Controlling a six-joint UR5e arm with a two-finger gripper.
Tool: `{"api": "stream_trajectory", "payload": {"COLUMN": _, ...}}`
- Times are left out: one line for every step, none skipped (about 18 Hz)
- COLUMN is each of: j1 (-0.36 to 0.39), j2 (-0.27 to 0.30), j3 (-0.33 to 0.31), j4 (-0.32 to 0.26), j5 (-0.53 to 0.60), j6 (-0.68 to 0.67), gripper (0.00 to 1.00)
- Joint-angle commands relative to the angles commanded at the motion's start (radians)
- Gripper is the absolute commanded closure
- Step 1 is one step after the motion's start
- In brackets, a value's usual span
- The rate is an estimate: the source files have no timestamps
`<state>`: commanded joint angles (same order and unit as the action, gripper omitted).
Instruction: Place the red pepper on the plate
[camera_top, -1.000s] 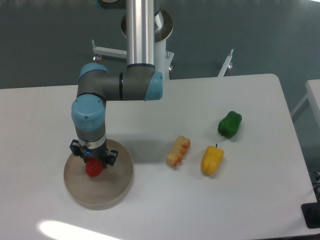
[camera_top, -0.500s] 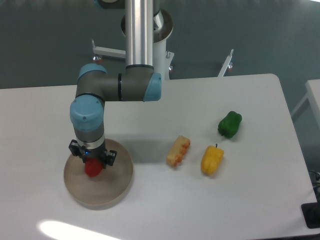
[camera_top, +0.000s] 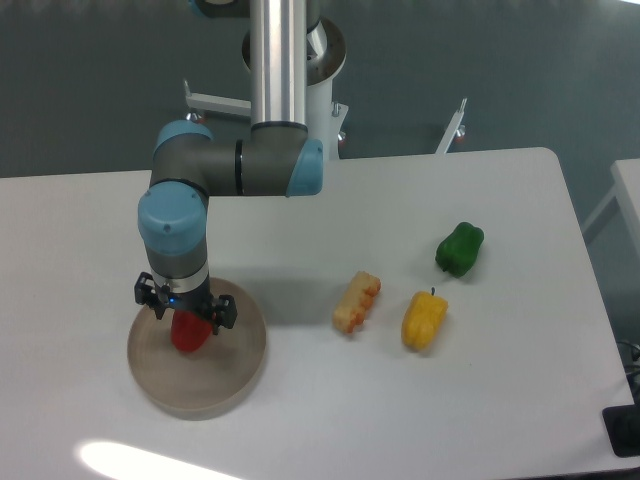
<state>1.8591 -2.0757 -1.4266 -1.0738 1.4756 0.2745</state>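
The red pepper is over the middle-left of the round beige plate, which lies at the front left of the table. My gripper points straight down over the plate with its fingers on both sides of the pepper's top. The fingers look wide open. The pepper's stem and upper part are hidden by the gripper. The pepper rests on the plate.
A yellow pepper and a green pepper lie at the right of the white table. A pale yellow and orange corn-like piece lies between them and the plate. The arm's base column stands at the back.
The arm has risen slightly over the plate with the red pepper. The other items have not moved.
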Motion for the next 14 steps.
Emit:
{"api": "stream_trajectory", "payload": {"j1": 0.026, "j2": 0.018, "j3": 0.0, "j4": 0.0, "j5": 0.0, "j6": 0.003, "gripper": 0.0}}
{"api": "stream_trajectory", "payload": {"j1": 0.061, "j2": 0.038, "j3": 0.003, "j4": -0.003, "j5": 0.0, "j6": 0.014, "gripper": 0.0}}
{"api": "stream_trajectory", "payload": {"j1": 0.095, "j2": 0.054, "j3": 0.003, "j4": -0.003, "j5": 0.0, "j6": 0.044, "gripper": 0.0}}
{"api": "stream_trajectory", "payload": {"j1": 0.122, "j2": 0.058, "j3": 0.005, "j4": -0.005, "j5": 0.0, "j6": 0.078, "gripper": 0.0}}
{"api": "stream_trajectory", "payload": {"j1": 0.155, "j2": 0.063, "j3": 0.011, "j4": -0.006, "j5": 0.0, "j6": 0.124, "gripper": 0.0}}
{"api": "stream_trajectory", "payload": {"j1": 0.187, "j2": 0.065, "j3": 0.014, "j4": -0.008, "j5": 0.0, "j6": 0.174, "gripper": 0.0}}
{"api": "stream_trajectory", "payload": {"j1": 0.218, "j2": 0.066, "j3": 0.012, "j4": -0.008, "j5": 0.0, "j6": 0.23, "gripper": 0.0}}
{"api": "stream_trajectory", "payload": {"j1": 0.247, "j2": 0.074, "j3": 0.012, "j4": -0.008, "j5": 0.002, "j6": 0.285, "gripper": 0.0}}
{"api": "stream_trajectory", "payload": {"j1": 0.28, "j2": 0.084, "j3": 0.012, "j4": -0.008, "j5": 0.003, "j6": 0.358, "gripper": 0.0}}
{"api": "stream_trajectory", "payload": {"j1": 0.305, "j2": 0.083, "j3": 0.015, "j4": -0.009, "j5": 0.005, "j6": 0.426, "gripper": 0.0}}
{"api": "stream_trajectory", "payload": {"j1": 0.319, "j2": 0.082, "j3": 0.014, "j4": -0.008, "j5": 0.005, "j6": 0.464, "gripper": 0.0}}
{"api": "stream_trajectory", "payload": {"j1": 0.333, "j2": 0.08, "j3": 0.015, "j4": -0.008, "j5": 0.008, "j6": 0.5, "gripper": 0.0}}
{"api": "stream_trajectory", "payload": {"j1": 0.35, "j2": 0.08, "j3": 0.015, "j4": -0.006, "j5": 0.02, "j6": 0.565, "gripper": 0.0}}
{"api": "stream_trajectory", "payload": {"j1": 0.353, "j2": 0.077, "j3": 0.015, "j4": -0.006, "j5": 0.035, "j6": 0.599, "gripper": 0.0}}
